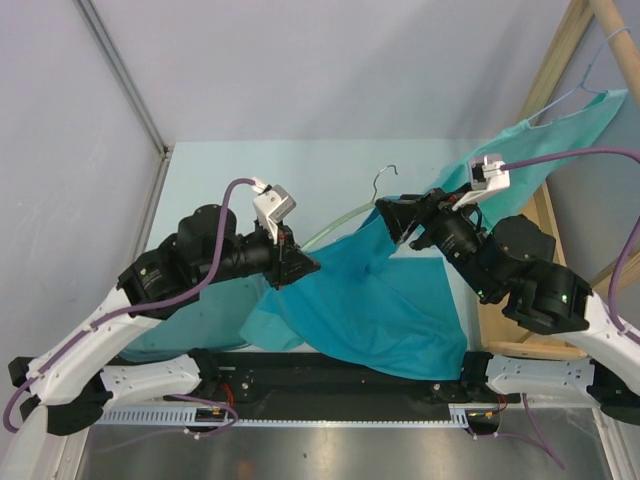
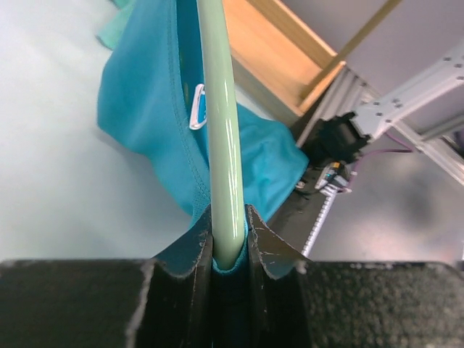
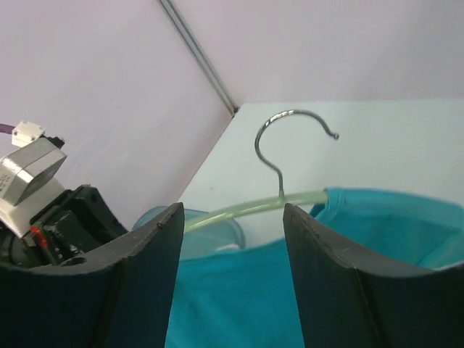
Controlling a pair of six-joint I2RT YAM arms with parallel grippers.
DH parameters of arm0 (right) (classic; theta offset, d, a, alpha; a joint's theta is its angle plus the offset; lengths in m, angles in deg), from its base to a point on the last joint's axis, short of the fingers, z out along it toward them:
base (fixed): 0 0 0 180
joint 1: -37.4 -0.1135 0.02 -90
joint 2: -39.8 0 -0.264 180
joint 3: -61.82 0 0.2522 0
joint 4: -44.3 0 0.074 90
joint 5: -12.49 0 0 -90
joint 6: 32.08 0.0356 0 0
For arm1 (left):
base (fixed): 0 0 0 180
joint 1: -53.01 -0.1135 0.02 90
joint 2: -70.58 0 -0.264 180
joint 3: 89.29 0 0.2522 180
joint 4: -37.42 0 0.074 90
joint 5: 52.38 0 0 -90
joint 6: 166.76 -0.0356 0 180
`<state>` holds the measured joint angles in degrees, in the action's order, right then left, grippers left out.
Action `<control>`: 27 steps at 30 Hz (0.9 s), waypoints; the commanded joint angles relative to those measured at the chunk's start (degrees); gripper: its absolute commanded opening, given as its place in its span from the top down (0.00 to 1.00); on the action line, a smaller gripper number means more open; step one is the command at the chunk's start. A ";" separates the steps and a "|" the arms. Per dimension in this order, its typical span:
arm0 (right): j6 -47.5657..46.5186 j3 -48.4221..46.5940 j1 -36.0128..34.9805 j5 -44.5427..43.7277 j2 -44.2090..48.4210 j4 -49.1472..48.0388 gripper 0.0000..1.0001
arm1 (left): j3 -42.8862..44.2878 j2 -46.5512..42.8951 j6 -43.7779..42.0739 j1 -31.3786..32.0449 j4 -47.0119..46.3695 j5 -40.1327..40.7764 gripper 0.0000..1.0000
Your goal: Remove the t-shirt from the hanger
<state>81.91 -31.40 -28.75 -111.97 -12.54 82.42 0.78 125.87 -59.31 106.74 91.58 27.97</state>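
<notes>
Two arms work over the bench [image 1: 250,170], each with one claw. There are two hangers. One is a pale green hanger [image 1: 340,218] with a chrome hook [image 1: 378,182], out over the bench. The other is a second hanger [image 1: 575,91] of thin light-blue wire, up on the wooden rack [image 1: 555,62] at the far right. Two garments are certain: the teal t-shirt [image 1: 385,300] and a greener garment [image 1: 570,130] draped from the rack hanger (a paler cloth [image 1: 165,335] also lies under the left arm, but I cannot tell what it is).

The left claw [image 1: 303,266] is clamped on the green hanger's arm, with teal fabric pinched in alongside. The left wrist view shows this plainly, the bar running straight up from between the fingers. It also shows a small clear loop [image 2: 197,107] on the shirt beside the bar, which the top view does not show. The right claw [image 1: 402,222] stands apart with nothing between its fingers, close by the hanger's neck. Only the right wrist view frames the hook through that gap and shows the green arm disappearing into the shirt's edge.

The t-shirt is still on the hanger, bunched and creased. One part is raised between the two claws and the rest spills onto the bench toward the near edge.
</notes>
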 commanded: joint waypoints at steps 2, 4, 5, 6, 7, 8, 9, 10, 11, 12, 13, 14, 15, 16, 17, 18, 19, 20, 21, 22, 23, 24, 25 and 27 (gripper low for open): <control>-10.89 -2.10 0.32 -0.87 -4.43 -4.05 0.43 | 2.17 -2.99 3.64 -0.82 -4.99 -6.61 1.00; -12.12 -2.10 0.85 -1.31 -5.14 -4.93 0.46 | 2.44 -3.17 4.08 -0.91 -4.98 -8.09 1.00; -12.38 -1.93 0.85 -0.62 -5.58 -6.15 0.47 | 2.52 -3.34 4.08 -1.00 -4.81 -8.36 1.00; -13.17 -1.84 1.02 0.00 -6.19 -6.95 0.48 | 3.05 -3.26 4.17 -1.09 -4.63 -8.63 1.00; -13.61 -1.75 1.20 0.87 -6.55 -7.65 0.50 | 3.31 -3.26 3.99 -1.18 -4.37 -9.07 1.00; -14.14 -1.75 1.20 0.97 -7.07 -8.97 0.50 | 3.66 -3.26 3.73 -1.44 -4.11 -9.24 1.00; -14.75 -1.92 1.29 1.15 -8.12 -9.59 0.50 | 4.80 -2.99 3.64 -1.53 -3.76 -9.33 1.00; -16.24 -2.10 1.29 1.23 -8.65 -10.20 0.52 | 5.42 -2.56 3.12 -1.70 -3.14 -9.51 1.00; -17.12 -2.10 1.37 1.23 -9.09 -11.34 0.53 | 6.03 -2.20 2.94 -1.97 -2.96 -9.77 1.00; -17.83 -2.45 1.37 1.15 -10.14 -11.70 0.53 | 7.43 -1.85 2.59 -2.14 -2.53 -9.69 1.00; -18.62 -2.45 1.37 -0.42 -10.50 -12.23 0.53 | 8.23 -1.50 2.15 -2.23 -1.56 -9.43 1.00; -18.89 -2.19 1.29 -1.04 -10.68 -13.54 0.53 | 8.85 -0.80 1.97 -2.58 -1.21 -8.90 1.00; -19.15 -1.49 1.29 -1.57 -10.77 -14.16 0.53 | 9.72 -0.62 1.80 -2.67 -1.03 -8.72 1.00; -19.50 -1.05 1.29 -2.36 -10.59 -14.51 0.53 | 9.99 -0.45 1.53 -2.76 -1.03 -8.63 1.00; -19.51 -0.52 1.37 -2.80 -10.42 -15.39 0.53 | 10.26 -0.18 1.44 -2.93 -1.20 -8.63 1.00; -19.51 -0.17 1.46 -3.07 -10.16 -15.74 0.53 | 10.61 -0.09 1.01 -3.02 -1.38 -8.54 1.00; -19.42 0.70 1.55 -3.51 -9.46 -15.92 0.52 | 10.70 -0.09 0.92 -3.11 -1.38 -8.37 1.00; -18.90 0.97 1.90 -3.42 -9.19 -15.84 0.50 | 10.87 0.17 0.74 -3.37 -1.38 -8.11 1.00; -18.54 1.24 2.60 -3.34 -8.75 -15.83 0.48 | 11.22 0.52 0.31 -3.46 -1.29 -8.19 1.00; -18.02 1.59 3.13 -2.90 -8.23 -15.66 0.45 | 11.40 0.70 0.13 -3.81 -1.38 -8.28 1.00; -17.32 1.68 3.57 -2.64 -7.87 -15.22 0.44 | 11.49 1.05 0.04 -3.99 -1.47 -8.37 1.00; -16.79 1.76 4.88 -2.11 -7.78 -15.13 0.44 | 11.84 1.49 -0.48 -4.08 -1.64 -9.15 1.00; -16.35 1.85 5.50 -0.80 -7.61 -14.96 0.44 | 11.93 1.75 -0.84 -4.43 -2.08 -9.42 1.00; -15.20 1.68 7.95 1.14 -7.87 -14.78 0.44 | 12.54 2.54 -3.46 -4.69 -2.78 -10.73 1.00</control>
<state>65.19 -29.56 -24.14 -113.00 -21.45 69.18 9.06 127.83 -58.02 103.05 95.38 20.30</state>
